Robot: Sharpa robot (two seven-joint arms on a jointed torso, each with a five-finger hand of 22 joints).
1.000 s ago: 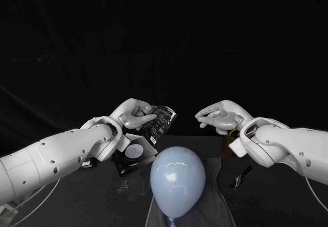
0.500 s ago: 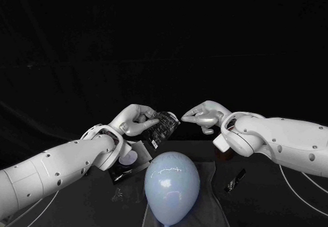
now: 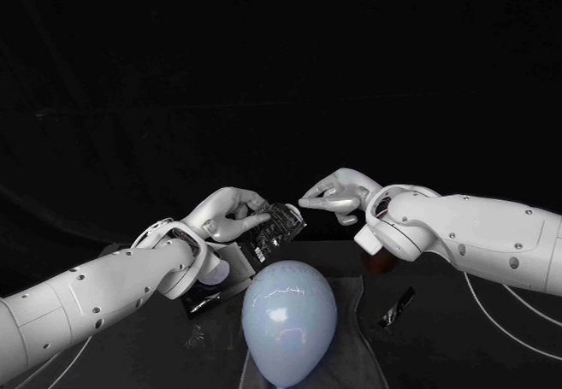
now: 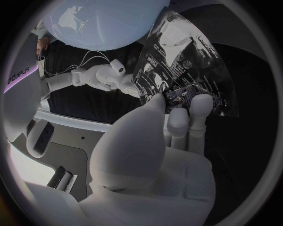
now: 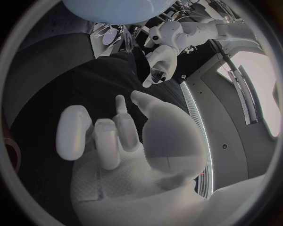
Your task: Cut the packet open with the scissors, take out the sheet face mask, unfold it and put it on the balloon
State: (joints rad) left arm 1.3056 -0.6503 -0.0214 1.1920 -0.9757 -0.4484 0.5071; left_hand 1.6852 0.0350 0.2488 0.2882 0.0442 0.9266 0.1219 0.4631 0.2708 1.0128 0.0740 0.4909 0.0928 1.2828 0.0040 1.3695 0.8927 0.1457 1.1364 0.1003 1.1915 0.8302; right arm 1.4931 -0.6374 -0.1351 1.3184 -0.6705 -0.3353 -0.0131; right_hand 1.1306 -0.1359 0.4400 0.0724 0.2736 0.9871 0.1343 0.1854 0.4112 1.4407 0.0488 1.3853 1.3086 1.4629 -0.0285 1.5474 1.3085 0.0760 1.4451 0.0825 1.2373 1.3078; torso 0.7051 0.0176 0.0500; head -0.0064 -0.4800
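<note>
My left hand (image 3: pixel 230 215) holds the dark printed packet (image 3: pixel 275 224) up above the table, behind the balloon. The left wrist view has the packet (image 4: pixel 188 75) pinched between the thumb and fingers of that hand (image 4: pixel 168 122). Just right of the packet's upper corner hovers my right hand (image 3: pixel 336 195), its fingers curled in. Nothing shows between those fingers in the right wrist view of this hand (image 5: pixel 112 132). The pale blue balloon (image 3: pixel 285 310) lies lengthwise at the front middle of the table. A small black wrapper strip lies on the table to the balloon's right.
A grey cloth (image 3: pixel 361 367) lies under the balloon. A clear wrapper with a white round piece (image 3: pixel 217 272) sits left of the balloon, below my left wrist. A brown object (image 3: pixel 378 264) stands behind my right forearm.
My right hand has moved left, from well apart to just beside the packet's upper corner. My left hand still holds the packet. The camera has shifted a little.
</note>
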